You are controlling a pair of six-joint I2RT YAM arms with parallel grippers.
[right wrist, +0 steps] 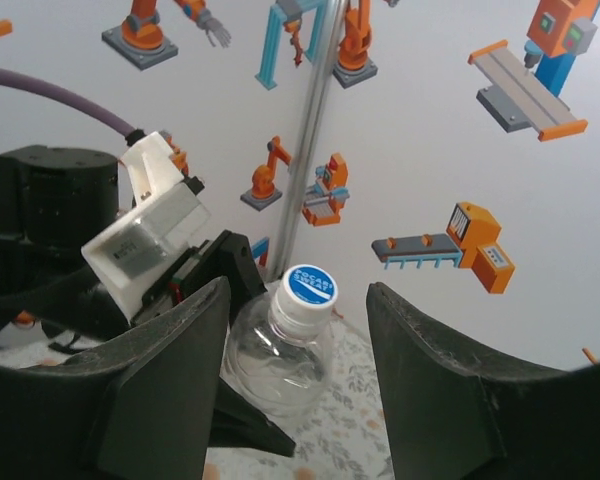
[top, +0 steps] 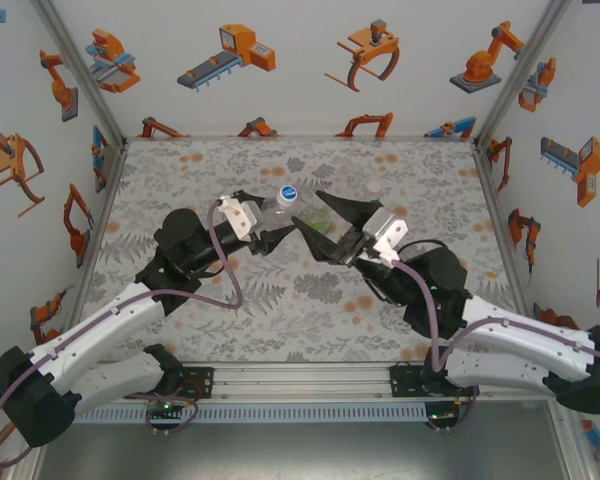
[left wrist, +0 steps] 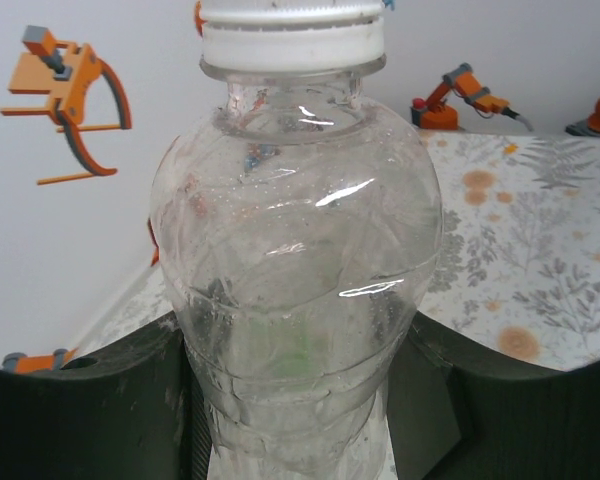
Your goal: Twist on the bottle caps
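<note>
Well, left claw (left wrist: pixel 295 350) grips clear bottle (left wrist: pixel 295 230) (white cap (left wrist: pixel 292 40) on).

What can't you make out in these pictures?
- Left wrist view: the top of the cap on the held bottle is cut off by the upper edge.
- Top view: the green bottle is partly hidden by the right end effector; whether it is capped is unclear.
- Top view: the white object at the back is too small to identify.
</note>
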